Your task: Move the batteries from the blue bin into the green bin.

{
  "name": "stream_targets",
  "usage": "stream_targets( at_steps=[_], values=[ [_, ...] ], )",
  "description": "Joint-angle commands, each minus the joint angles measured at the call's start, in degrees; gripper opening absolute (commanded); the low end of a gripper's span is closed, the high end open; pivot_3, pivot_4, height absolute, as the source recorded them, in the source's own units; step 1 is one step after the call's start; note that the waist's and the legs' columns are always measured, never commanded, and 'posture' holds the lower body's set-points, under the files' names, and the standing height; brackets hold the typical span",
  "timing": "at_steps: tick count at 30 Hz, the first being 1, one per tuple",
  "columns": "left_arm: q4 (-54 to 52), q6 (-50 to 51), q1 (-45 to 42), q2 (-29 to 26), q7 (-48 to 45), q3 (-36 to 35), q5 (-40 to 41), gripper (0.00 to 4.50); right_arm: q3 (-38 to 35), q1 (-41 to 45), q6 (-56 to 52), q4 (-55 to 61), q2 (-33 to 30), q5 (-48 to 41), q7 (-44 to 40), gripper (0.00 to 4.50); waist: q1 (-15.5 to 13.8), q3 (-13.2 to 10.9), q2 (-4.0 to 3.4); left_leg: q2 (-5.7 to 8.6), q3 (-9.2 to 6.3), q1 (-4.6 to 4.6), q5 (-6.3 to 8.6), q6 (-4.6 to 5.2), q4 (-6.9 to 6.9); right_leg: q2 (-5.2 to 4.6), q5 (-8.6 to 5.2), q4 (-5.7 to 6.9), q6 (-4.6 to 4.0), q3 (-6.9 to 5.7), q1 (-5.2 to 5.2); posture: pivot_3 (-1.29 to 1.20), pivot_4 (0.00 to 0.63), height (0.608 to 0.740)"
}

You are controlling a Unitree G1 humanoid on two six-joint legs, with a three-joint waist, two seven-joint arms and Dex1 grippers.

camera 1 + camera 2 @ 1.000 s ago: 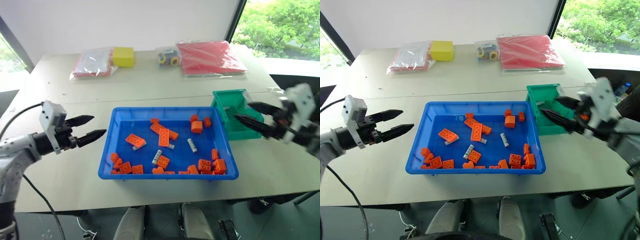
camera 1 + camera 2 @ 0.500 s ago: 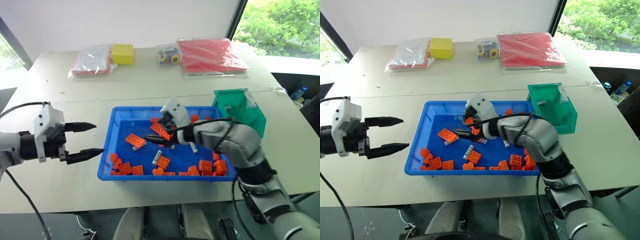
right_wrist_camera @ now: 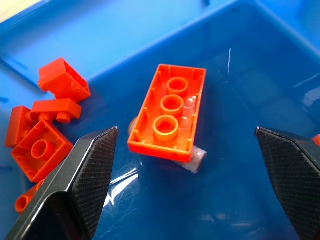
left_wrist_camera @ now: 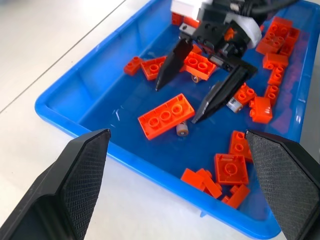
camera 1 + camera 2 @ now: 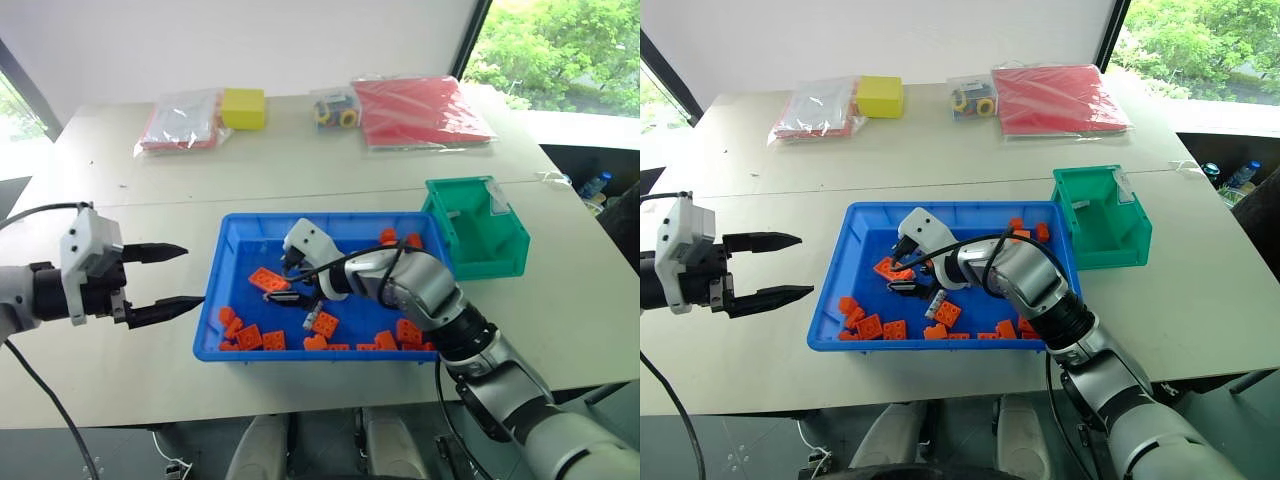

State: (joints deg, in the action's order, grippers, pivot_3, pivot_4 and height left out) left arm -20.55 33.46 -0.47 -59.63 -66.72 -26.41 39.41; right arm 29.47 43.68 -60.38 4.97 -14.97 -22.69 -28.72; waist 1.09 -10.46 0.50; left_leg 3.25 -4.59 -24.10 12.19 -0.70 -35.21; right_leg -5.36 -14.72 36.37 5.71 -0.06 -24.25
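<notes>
Right wrist view looks down between spread jaws at a small silver-grey cylindrical battery lying on the floor of the large shallow blue plastic bin, half covered by a long orange studded plastic brick resting on top of it. To do this pick well, the right gripper should, I judge, come down around the battery's exposed end, clear of the brick, so that only the cylinder is pinched. In the head views the right arm reaches across into the bin's left half, jaws wide and empty. The left gripper hovers over the pale bench beside the bin, jaws spread, holding nothing. The small deep green plastic bin stands just beside the blue bin's far right corner.
</notes>
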Motion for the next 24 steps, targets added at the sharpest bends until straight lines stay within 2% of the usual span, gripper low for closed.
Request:
stream_targets(
  at_steps=[1,3,4,6,11,19,24],
  values=[
    [-0.19,0.39,-1.71,-0.06,1.06,-1.75,1.34,4.50,-0.37,0.60,2.50,-0.37,0.43,2.18,-1.03,3.60,0.00,0.00,0.00,0.00,0.00,0.00,-0.01,-0.01,0.00,0.00,0.00,0.01,0.00,0.00,0.00,0.00,0.150,0.735],
    [0.10,0.39,-2.17,0.01,1.16,-1.69,1.49,4.50,-0.96,0.66,2.73,-0.80,0.79,2.85,-1.39,2.65,0.00,0.00,0.01,0.00,0.01,0.00,-0.01,-0.02,-0.01,0.01,0.01,0.01,0.01,0.01,0.00,0.00,0.150,0.735],
    [0.24,0.37,-2.34,0.01,1.18,-1.62,1.51,4.50,-1.27,0.65,2.88,-0.91,0.97,3.11,-1.55,1.97,0.01,0.00,0.01,0.00,0.01,0.00,-0.01,-0.02,-0.01,0.01,0.01,0.01,0.01,0.01,0.00,0.00,0.150,0.735],
    [0.59,0.13,-2.59,0.03,1.17,-1.36,1.36,4.50,-2.10,0.75,2.91,-0.97,1.42,3.26,-1.72,1.17,0.01,0.00,0.01,0.00,0.01,0.00,-0.02,-0.03,0.00,0.01,0.02,0.02,0.01,0.01,-0.02,0.00,0.150,0.735],
    [1.88,-0.90,-3.70,0.20,1.12,-0.19,0.66,4.50,-3.86,1.93,4.20,-2.92,2.86,4.59,-1.77,1.16,0.07,0.00,0.01,0.00,0.01,0.00,-0.02,-0.03,0.00,0.03,0.02,0.09,0.01,0.02,-0.06,0.00,0.150,0.735],
    [2.72,-2.35,-6.64,1.66,2.20,2.37,-0.53,4.50,-4.56,5.31,14.17,-15.22,6.59,9.99,-2.18,1.16,0.08,0.01,0.02,0.01,0.02,0.04,-0.09,-0.15,-0.02,0.03,0.02,0.37,0.01,0.03,-0.14,0.00,0.150,0.735],
    [2.92,-2.44,-7.31,2.19,2.63,2.61,-0.55,4.50,-4.19,7.21,18.09,-17.45,6.18,12.82,-4.48,3.62,0.14,0.01,0.02,0.01,0.02,0.04,-0.13,-0.22,-0.03,0.03,0.01,0.64,-0.01,0.04,-0.26,0.00,0.150,0.735]
  ],
)
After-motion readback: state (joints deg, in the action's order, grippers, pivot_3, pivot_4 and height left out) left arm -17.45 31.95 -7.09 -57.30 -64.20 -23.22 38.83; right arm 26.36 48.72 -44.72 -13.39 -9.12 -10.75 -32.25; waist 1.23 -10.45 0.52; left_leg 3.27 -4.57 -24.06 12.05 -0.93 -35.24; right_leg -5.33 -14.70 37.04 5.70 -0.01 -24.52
